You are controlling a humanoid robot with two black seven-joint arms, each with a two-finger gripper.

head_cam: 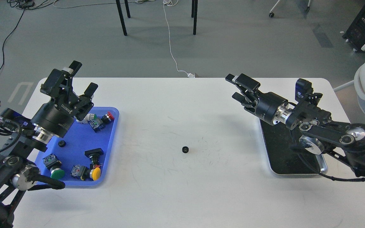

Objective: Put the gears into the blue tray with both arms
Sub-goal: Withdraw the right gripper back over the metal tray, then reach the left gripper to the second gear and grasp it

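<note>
One small black gear (185, 149) lies alone on the white table near its middle. A second gear (62, 143) rests inside the blue tray (112, 139) at the left, among coloured push-button switches. My left gripper (81, 77) hovers above the tray's far end, open and empty. My right gripper (236, 86) is raised at the right, above the far end of the silver-rimmed tray, open with nothing between its fingers, well away from the gear on the table.
A silver-rimmed tray (323, 165) with black lining sits at the right under my right arm. Push-button switches with green (57, 173), yellow (96, 173) and red (109, 116) caps lie in the blue tray. Chair legs and cables stand on the floor beyond the table.
</note>
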